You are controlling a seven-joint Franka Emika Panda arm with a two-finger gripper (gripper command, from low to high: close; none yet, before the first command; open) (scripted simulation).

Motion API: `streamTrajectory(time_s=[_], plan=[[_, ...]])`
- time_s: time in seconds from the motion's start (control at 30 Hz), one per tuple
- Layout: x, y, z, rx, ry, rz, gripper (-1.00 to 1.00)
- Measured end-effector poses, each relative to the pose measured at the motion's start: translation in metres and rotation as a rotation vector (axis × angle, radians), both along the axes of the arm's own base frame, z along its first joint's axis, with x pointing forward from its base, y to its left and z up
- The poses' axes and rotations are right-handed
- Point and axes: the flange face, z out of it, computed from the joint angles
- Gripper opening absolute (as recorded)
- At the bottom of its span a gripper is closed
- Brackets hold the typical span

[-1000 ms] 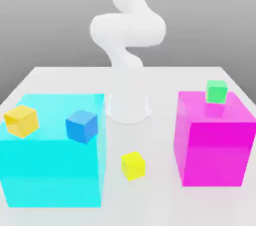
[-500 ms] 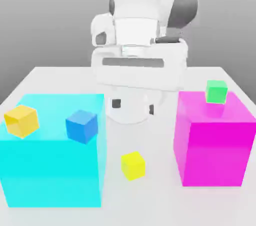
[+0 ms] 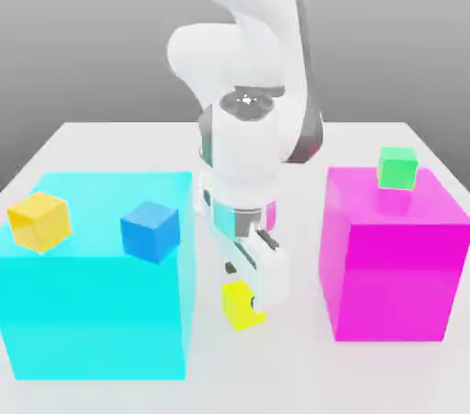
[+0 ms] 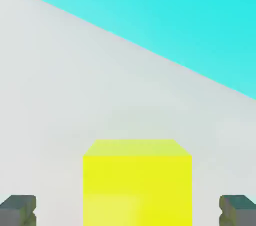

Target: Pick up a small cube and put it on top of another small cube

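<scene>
Small cube [image 4: 137, 182] sits between the open hand's [image 4: 128, 210] fingertips [image 4: 18, 209].

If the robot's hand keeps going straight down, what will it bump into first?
Probably the table. The open hand already has the lemon-yellow cube between its fingers, which look clear of the cube's sides.

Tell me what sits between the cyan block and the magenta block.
In the exterior view, the lemon-yellow cube sits on the table between cyan block and magenta block, with the open end effector around it.
</scene>
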Motion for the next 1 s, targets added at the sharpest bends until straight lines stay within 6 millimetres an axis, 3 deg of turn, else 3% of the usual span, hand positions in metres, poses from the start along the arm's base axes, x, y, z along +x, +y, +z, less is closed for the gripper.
streamTrajectory(time_s=[0.03, 0.07, 0.3, 0.63, 0.8, 1.0], plan=[[-0.001, 0.000, -0.007, 0.001, 0.001, 0.001, 0.00], [-0.002, 0.000, -0.013, 0.002, 0.002, 0.002, -1.00], [-0.002, 0.000, -0.014, 0.002, 0.000, 0.002, -1.00], [0.002, -0.002, 0.050, 0.000, 0.005, 0.010, -1.00], [0.052, -0.009, 0.087, 0.042, 0.020, 0.062, -1.00], [0.112, -0.028, 0.166, 0.147, -0.019, 0.064, -1.00]])
